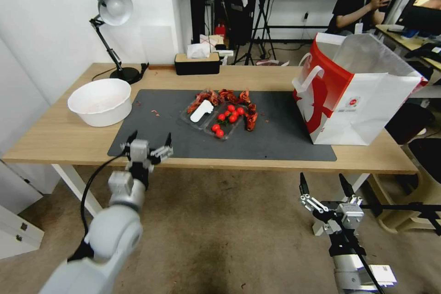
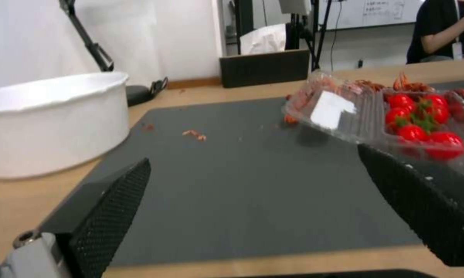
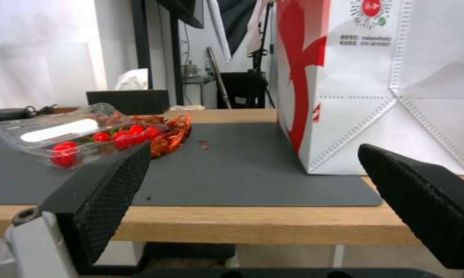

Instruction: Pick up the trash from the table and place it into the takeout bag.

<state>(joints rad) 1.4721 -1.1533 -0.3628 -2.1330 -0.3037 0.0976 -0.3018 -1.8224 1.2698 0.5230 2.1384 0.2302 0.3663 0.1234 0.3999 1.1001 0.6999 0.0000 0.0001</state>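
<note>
on mat (image 1: 275, 142): clear tray (image 1: 212, 119) w/ tomatoes, red scraps. takeout bag (image 1: 367, 110) upright at right. left gripper (image 1: 148, 141) over near edge, right gripper (image 1: 325, 184) just in front of table (image 1: 55, 138); both wide, empty.

We see a white takeout bag (image 1: 367, 101) with red patterned sides, a dark grey mat (image 1: 275, 142), red tomatoes (image 1: 228, 117).

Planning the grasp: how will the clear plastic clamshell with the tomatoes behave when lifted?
The clamshell looks thin, so it probably flexes under a pinch. It lies open, so the cherry tomatoes may roll out if tilted. Its glossy plastic is likely slippery.
</note>
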